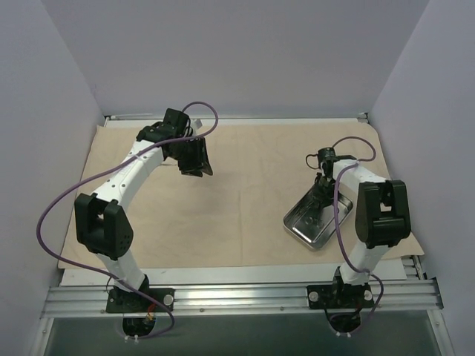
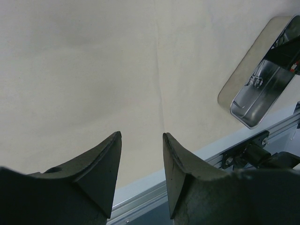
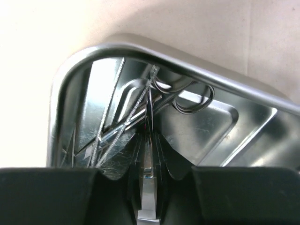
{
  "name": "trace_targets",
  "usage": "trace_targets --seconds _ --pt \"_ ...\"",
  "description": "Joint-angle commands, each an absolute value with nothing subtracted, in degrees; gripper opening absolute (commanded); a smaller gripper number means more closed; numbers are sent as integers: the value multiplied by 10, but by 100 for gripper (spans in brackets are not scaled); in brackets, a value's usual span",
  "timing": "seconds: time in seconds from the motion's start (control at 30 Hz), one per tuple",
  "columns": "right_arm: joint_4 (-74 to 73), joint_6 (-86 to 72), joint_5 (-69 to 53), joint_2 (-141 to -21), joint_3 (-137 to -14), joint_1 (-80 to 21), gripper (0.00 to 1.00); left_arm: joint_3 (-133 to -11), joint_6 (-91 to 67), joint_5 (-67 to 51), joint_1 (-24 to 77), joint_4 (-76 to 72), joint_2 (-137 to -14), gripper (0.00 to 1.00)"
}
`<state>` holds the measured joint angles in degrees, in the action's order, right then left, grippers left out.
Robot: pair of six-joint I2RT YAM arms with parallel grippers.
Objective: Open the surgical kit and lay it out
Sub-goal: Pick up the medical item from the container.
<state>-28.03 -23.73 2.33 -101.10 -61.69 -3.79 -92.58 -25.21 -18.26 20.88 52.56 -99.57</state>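
The big tan cloth (image 1: 245, 215) lies flat and open over most of the table. It reaches from the left wall to the right wall, and from the far edge almost to the metal rail (image 1: 237, 300) at the near edge. A thin fold line runs down the cloth in the left wrist view.

On the left, the left arm bends up and over to the far left part of the cloth. The left gripper (image 1: 194, 159) hangs above the cloth there. Its two dark fingers (image 2: 101, 164) stand apart with a gap between them. Nothing is in the gap, only bare cloth below. A purple cable (image 1: 52, 215) loops out beside this arm.

On the right, the shiny steel tray (image 1: 300, 233) sits on the near right part of the cloth, turned at a slant. The right arm bends over it, and the right gripper (image 1: 320, 194) points down into the tray.

In the right wrist view the tray's rounded corner is close. The right gripper's fingers (image 3: 166, 154) are pinched nearly together. A thin shiny metal strip (image 3: 148, 187) sits squeezed between them. I cannot tell which tool this strip belongs to. Just past the fingers, scissors (image 3: 192, 101) with ring handles lie in the tray near its far rim.
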Motion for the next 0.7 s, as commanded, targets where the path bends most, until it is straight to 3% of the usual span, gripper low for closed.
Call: trace_targets --seconds 0.0,0.23,0.37,0.67 --pt "-322 -235 48 -989 -591 -33 0 -941 -243 -191 206 517 -976 49" --pt "-409 -236 34 -896 -646 -34 0 -941 -238 -232 205 490 -975 49" --pt "-443 -244 -16 -854 -682 -34 0 -926 -243 -250 214 454 -962 54" --pt "-393 -323 -166 -922 -866 -63 0 -990 -323 -337 250 339 -996 63"
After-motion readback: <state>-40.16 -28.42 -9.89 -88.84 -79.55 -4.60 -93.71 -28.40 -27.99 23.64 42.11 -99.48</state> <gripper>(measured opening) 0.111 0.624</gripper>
